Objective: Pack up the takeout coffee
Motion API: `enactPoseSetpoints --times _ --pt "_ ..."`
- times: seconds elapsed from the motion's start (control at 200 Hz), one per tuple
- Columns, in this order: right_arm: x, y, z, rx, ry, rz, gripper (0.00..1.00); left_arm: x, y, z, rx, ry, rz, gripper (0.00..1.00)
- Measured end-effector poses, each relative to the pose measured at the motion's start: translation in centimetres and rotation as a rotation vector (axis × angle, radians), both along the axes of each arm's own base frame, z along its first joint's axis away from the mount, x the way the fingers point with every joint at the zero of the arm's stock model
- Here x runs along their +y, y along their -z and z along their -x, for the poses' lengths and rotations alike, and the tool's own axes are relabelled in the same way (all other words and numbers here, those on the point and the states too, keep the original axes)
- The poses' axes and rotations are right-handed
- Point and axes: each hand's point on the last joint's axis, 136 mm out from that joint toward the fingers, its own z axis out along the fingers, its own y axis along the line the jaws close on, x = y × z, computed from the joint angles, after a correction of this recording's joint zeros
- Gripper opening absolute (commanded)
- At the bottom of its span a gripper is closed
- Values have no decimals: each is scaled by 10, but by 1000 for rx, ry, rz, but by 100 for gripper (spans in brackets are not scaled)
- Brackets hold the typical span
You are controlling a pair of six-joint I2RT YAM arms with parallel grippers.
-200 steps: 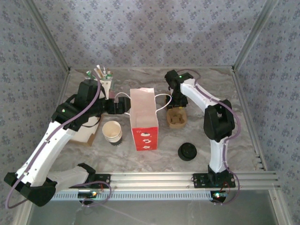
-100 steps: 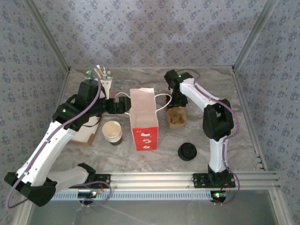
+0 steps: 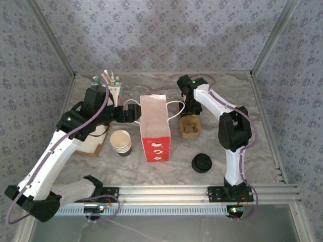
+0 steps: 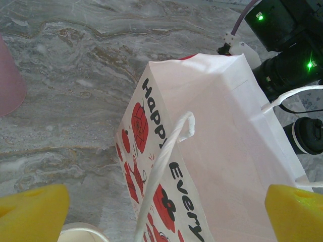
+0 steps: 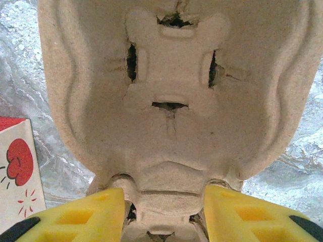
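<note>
Takeout coffee is noted upright on the counter, right of the red-and-white bag, with its black lid on. Left hand is held wide beside the bag's top, gripping nothing; right hand is set half-closed astride the middle bridge of the pulp carrier; whether it is clamped cannot be told. Cup is judged light, thin-walled and easily crushed; it is best taken gently at mid-wall below the rim and kept upright.
</note>
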Motion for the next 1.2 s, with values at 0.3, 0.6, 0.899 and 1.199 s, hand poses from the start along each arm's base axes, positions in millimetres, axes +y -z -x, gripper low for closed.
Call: enactPoseSetpoints --times 0.3,0.6,0.899,1.199 --pt "-2 2 -1 4 6 1 49 0 0 0 0 0 0 99" --pt "-2 7 -1 14 7 2 46 0 0 0 -1 0 0 99" --pt "-2 7 0 16 11 2 38 0 0 0 -1 0 0 99" --pt "-2 7 0 16 11 2 37 0 0 0 0 0 1 99"
